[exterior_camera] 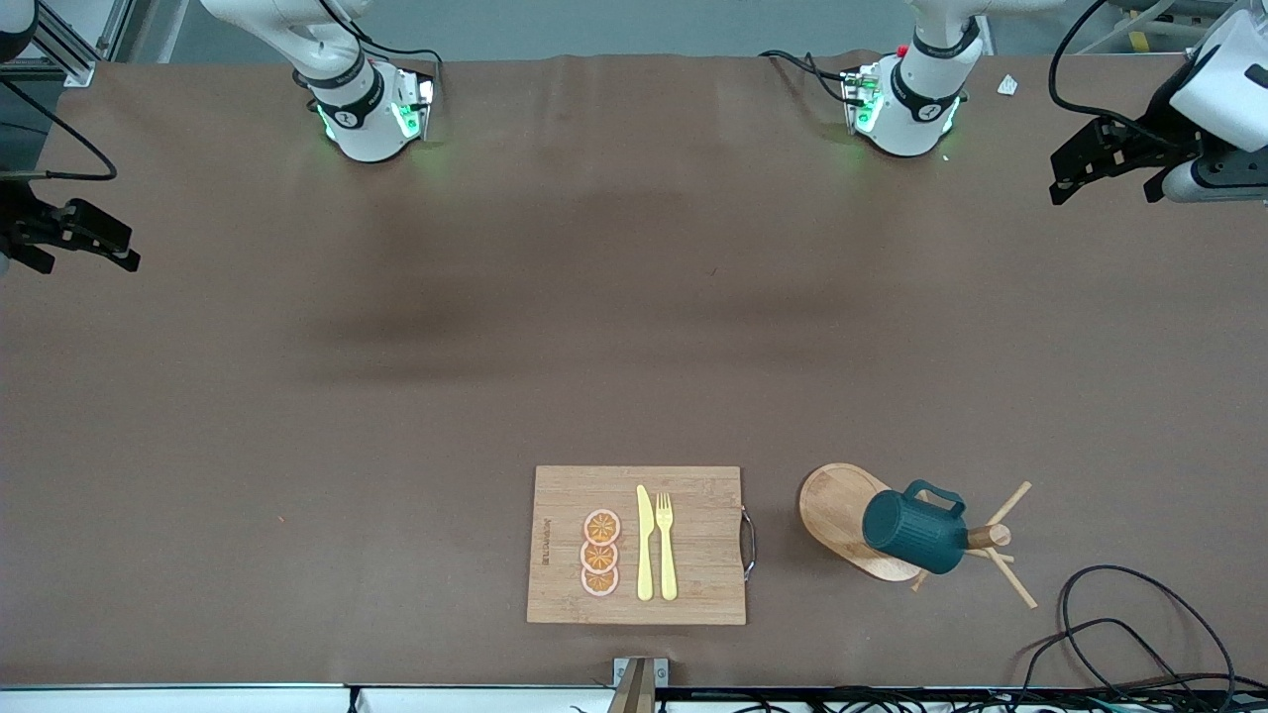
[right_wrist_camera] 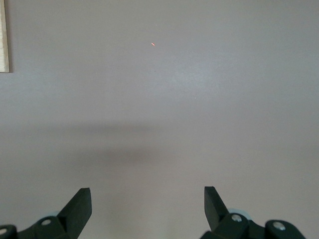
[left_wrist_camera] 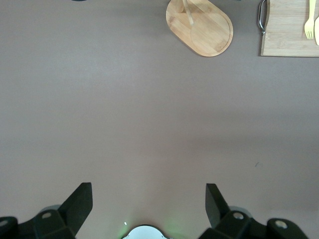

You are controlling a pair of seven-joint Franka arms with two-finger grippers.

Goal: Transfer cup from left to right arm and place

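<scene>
Bench (exterior_camera: 634, 297) covered in brown sheet. Cutting board (exterior_camera: 693, 505) at the edge nearest the front camera, metal handle (exterior_camera: 748, 542) toward the left arm's end. A small mark is burned along one short side of the board; too small to read. On the board: three orange slices (exterior_camera: 600, 553) in a row, with a yellow knife (exterior_camera: 645, 545) and yellow fork (exterior_camera: 666, 545) just beside them, lying parallel.

Cup (exterior_camera: 913, 530): dark teal, ribbed, hung on the wooden stand (exterior_camera: 842, 510), beside the board toward the left arm's end. It lies tilted on a peg (exterior_camera: 989, 537), its long axis roughly along the bench; base toward the board, mouth toward the pegs, loop handle (exterior_camera: 936, 492) turned toward the robot bases. Inside not visible.

Left end effector (exterior_camera: 1109, 163) hangs high over the bench at its own end, fingers (left_wrist_camera: 79, 201) wide apart, holding nothing. Left wrist view shows the stand's oval base (left_wrist_camera: 204, 30) and a corner of the board (left_wrist_camera: 289, 35) ahead.

Right end effector (exterior_camera: 84, 238) waits over its own end, fingers (right_wrist_camera: 79, 204) also apart and empty; bare bench below it, board edge (right_wrist_camera: 4, 35) just in view.

Loose black cable (exterior_camera: 1119, 624) near the stand.
</scene>
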